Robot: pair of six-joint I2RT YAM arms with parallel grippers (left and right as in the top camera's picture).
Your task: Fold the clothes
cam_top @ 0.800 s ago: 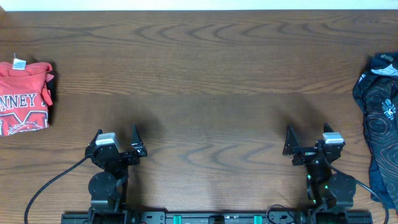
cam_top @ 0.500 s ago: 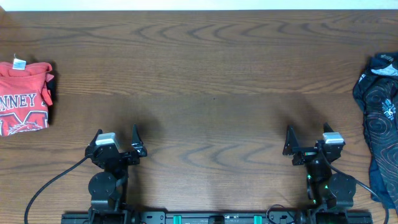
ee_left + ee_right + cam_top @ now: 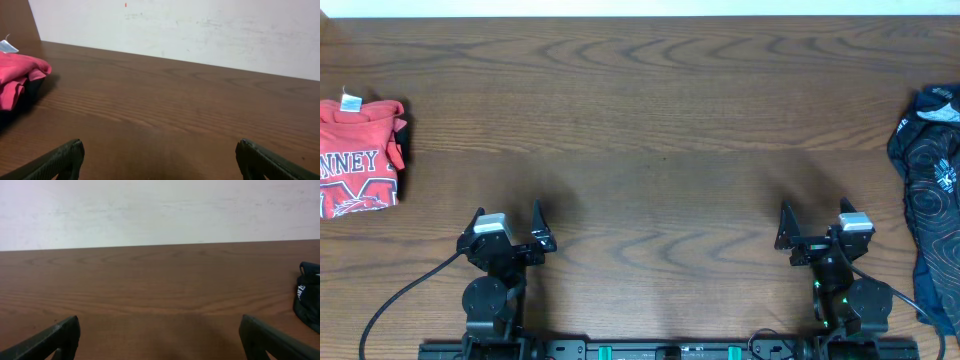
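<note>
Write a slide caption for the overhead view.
Left gripper and right gripper open; red shirt folded left, black jersey heaped right.

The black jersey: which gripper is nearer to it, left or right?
Right. The jersey lies ahead and to the right of the right gripper. The left gripper sits far off, on the red shirt's side.

Black jersey (image 3: 930, 190): cut off by right edge of overhead frame; logos too small to read. In right wrist view, only dark sliver at right edge.
Red shirt (image 3: 360, 155): left part out of frame, lettering truncated to "NNEY".
Left pincer (image 3: 160, 152), right pincer (image 3: 159, 330): in wrist views, only fingertips at bottom corners, rest cut off.
</note>
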